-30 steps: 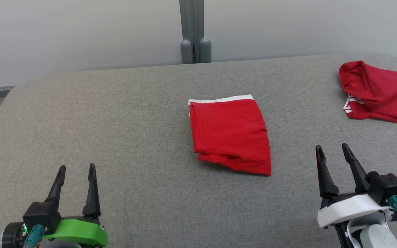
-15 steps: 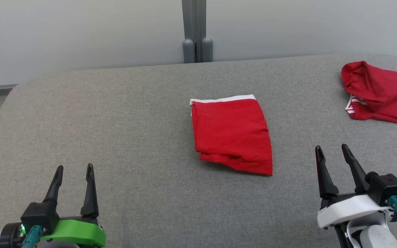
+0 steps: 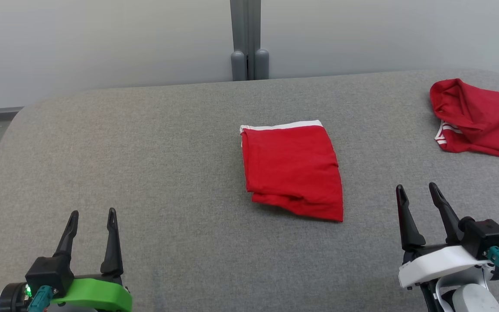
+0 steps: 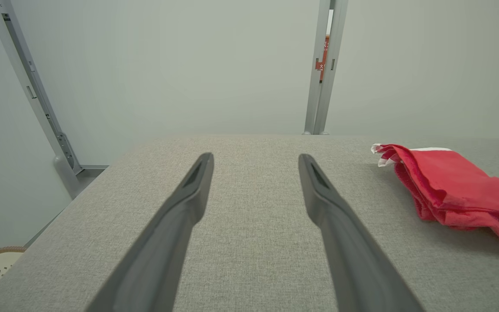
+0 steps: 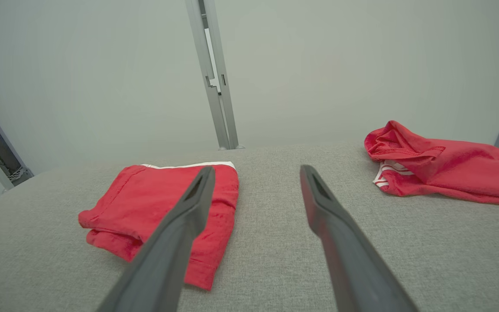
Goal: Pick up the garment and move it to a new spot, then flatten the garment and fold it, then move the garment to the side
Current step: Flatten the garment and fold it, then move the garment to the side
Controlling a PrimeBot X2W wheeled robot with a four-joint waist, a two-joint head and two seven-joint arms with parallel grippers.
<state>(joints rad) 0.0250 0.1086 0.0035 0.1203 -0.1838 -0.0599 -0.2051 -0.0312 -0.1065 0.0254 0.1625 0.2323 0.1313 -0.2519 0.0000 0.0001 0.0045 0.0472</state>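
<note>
Head view: your left gripper (image 3: pixel 93 213) has both dark fingers spread and nothing between them. The same goes for the right gripper (image 3: pixel 417 187). The folded red cloth garment with a white band (image 3: pixel 292 171) lies flat on the grey fabric-covered table (image 3: pixel 145 151), ahead of both tools, between them and nearer the right one. A second, crumpled red garment with white stripes (image 3: pixel 479 121) sits farther ahead of the right gripper, off to its outer side.

Change over the last second: the whole scene has drifted slightly, so that is the camera, not the cloth. The left gripper has barely moved, and the right has barely moved.

Left wrist view: fingers wide, bare table between them, and the folded garment is ahead and to their right, well apart.

Right wrist view: fingers wide, and the folded garment lies ahead-left, partly behind the left finger, not touching so far as you can tell.

Judgement: the fold looks done. The move to the side remains, and the right arm is better placed for it.
</note>
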